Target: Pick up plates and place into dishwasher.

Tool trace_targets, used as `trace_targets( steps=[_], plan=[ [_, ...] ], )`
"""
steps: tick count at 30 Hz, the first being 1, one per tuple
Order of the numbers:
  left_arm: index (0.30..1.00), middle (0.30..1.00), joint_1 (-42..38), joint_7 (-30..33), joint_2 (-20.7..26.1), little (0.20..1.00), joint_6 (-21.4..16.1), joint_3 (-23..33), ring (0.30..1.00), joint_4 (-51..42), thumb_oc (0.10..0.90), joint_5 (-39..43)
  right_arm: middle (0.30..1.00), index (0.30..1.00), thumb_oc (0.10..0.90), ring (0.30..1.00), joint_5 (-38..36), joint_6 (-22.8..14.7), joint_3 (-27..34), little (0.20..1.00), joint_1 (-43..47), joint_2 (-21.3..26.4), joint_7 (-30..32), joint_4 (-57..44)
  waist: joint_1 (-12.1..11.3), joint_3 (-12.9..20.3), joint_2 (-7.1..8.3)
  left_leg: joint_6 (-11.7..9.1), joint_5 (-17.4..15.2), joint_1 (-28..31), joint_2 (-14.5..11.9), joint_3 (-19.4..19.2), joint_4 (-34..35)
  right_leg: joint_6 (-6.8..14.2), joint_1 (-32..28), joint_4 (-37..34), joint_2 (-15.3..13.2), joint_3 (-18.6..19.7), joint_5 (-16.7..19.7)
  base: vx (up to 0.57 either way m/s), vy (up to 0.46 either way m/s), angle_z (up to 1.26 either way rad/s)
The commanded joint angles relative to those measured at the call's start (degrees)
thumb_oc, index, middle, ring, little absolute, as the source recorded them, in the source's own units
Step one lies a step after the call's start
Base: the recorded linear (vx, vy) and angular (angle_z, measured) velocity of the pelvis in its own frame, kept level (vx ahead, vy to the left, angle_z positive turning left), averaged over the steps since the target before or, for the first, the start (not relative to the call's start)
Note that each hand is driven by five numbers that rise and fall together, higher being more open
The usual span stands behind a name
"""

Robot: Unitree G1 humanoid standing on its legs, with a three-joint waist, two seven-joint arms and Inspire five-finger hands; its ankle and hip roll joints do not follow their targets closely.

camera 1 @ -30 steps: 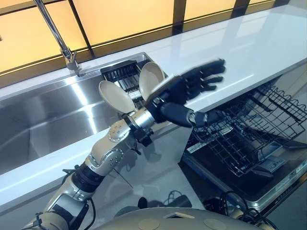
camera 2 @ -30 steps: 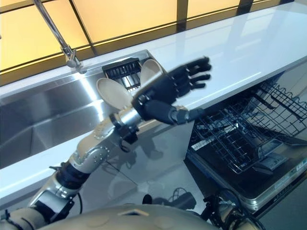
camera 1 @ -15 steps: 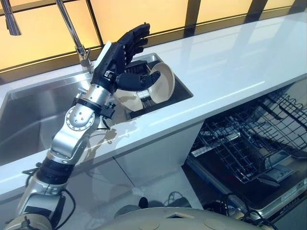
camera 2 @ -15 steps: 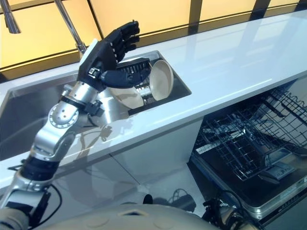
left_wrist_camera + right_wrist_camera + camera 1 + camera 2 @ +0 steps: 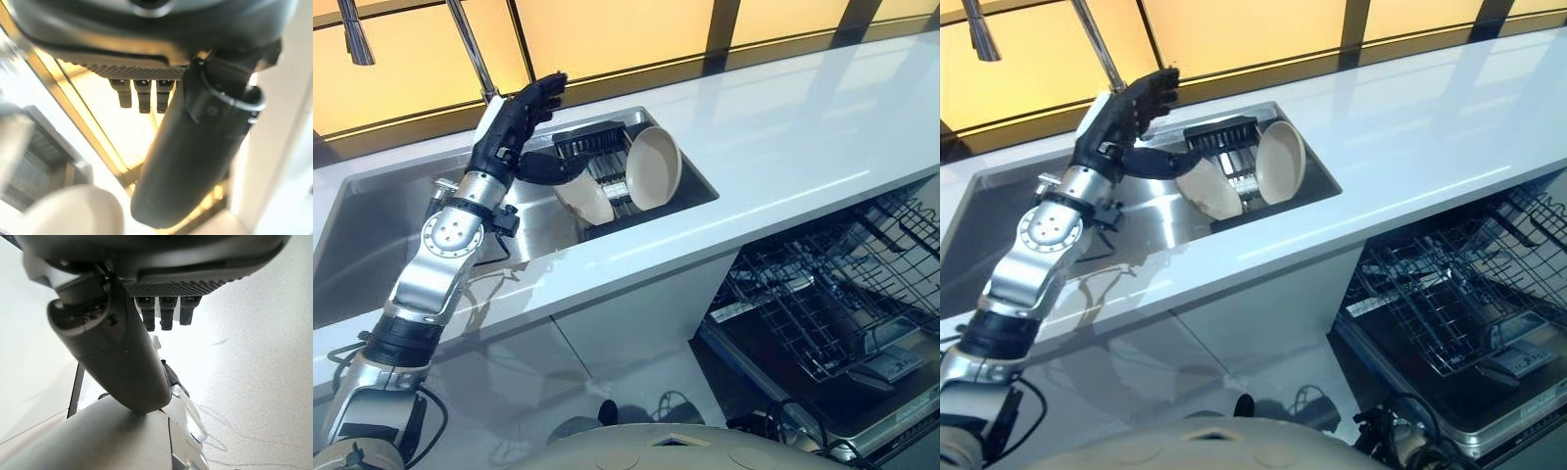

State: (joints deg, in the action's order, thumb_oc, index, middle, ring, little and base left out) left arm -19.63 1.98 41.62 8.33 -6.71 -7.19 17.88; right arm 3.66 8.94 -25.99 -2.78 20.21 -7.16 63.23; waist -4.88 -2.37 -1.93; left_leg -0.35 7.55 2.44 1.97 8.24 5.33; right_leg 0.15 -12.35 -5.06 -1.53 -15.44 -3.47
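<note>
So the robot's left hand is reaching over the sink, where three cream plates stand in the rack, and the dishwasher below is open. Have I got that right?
Nearly: there are two plates, not three. The left eye view shows one cream plate by the open left hand and another plate beside it in the rack in the sink. The dishwasher is indeed open.

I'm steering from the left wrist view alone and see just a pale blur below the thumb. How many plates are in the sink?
Observer: Two, a left plate and a right plate, standing on edge in a dark rack at the sink's right end.
Operator: Is the robot hand holding one?
Observer: No. The left robot hand is open above the left plate, thumb near its rim; I cannot tell if they touch.
Operator: Is the dishwasher ready?
Observer: The dishwasher rack is pulled out below the counter, to the robot's right.
</note>
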Motion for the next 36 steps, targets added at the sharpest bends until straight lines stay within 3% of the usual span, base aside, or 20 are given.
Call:
trace_targets(
  steps=[1, 10, 20, 25, 36],
  plan=[
    [0.9, 0.9, -6.2, 3.4, 5.1, 0.9, -3.1, 6.6, 0.9, 2.8, 0.8, -2.3, 0.9, 0.9, 0.8, 0.9, -2.0, -7.1, 0.8, 0.9, 5.2, -5.0, -2.7, -2.8, -1.8, 2.1, 0.52, 2.5, -6.3, 2.5, 4.8, -1.5, -0.3, 3.3, 4.4, 3.3, -2.3, 1.1, 2.6, 0.01, 0.015, 0.12],
    [0.9, 0.9, -9.0, 5.0, 9.0, 0.9, -2.6, 5.3, 0.9, 10.6, 0.8, -5.4, 0.9, 0.9, 0.8, 0.9, -1.2, -8.3, 0.9, 0.9, 6.1, -4.5, -3.0, 1.4, -1.8, 2.1, -0.14, 2.5, -6.3, 2.6, 4.8, -1.7, -0.3, 3.6, 4.7, 4.0, -2.6, 1.0, 2.4, 0.0, 0.008, 0.03],
    [0.9, 0.9, -11.4, 9.9, 15.9, 0.9, -9.3, 4.2, 0.9, 13.9, 0.8, -21.3, 0.9, 0.9, 0.8, 0.9, -0.8, -9.3, 1.0, 0.9, 5.5, -3.8, -3.7, 2.2, -1.4, 2.2, -0.22, 2.3, -6.7, 2.7, 4.6, -2.2, -0.3, 3.8, 4.6, 3.7, -2.4, 1.4, 2.4, 0.0, 0.0, 0.0],
    [0.9, 0.9, -11.4, 8.4, 20.3, 0.9, -11.4, 2.9, 0.9, 12.7, 0.8, -29.3, 0.9, 0.9, 0.8, 0.9, 0.3, -9.7, 1.4, 0.9, 5.2, -3.1, -4.1, 2.9, -1.2, 2.3, -0.42, 2.2, -6.9, 2.8, 4.5, -2.4, -0.3, 3.8, 4.8, 3.9, -2.3, 1.7, 2.3, 0.0, 0.0, 0.0],
    [0.9, 0.9, -19.0, -0.7, 25.9, 0.9, -10.5, -8.9, 0.9, 12.4, 0.8, -40.3, 0.9, 0.9, 0.8, 0.9, 1.0, -9.8, 1.3, 0.9, 6.6, -1.3, -5.6, 2.9, -0.1, 2.2, -1.03, 2.1, -7.2, 3.1, 4.5, -3.0, -0.3, 4.3, 5.0, 4.1, -2.2, 2.4, 2.4, 0.0, 0.0, 0.0]
  ],
)
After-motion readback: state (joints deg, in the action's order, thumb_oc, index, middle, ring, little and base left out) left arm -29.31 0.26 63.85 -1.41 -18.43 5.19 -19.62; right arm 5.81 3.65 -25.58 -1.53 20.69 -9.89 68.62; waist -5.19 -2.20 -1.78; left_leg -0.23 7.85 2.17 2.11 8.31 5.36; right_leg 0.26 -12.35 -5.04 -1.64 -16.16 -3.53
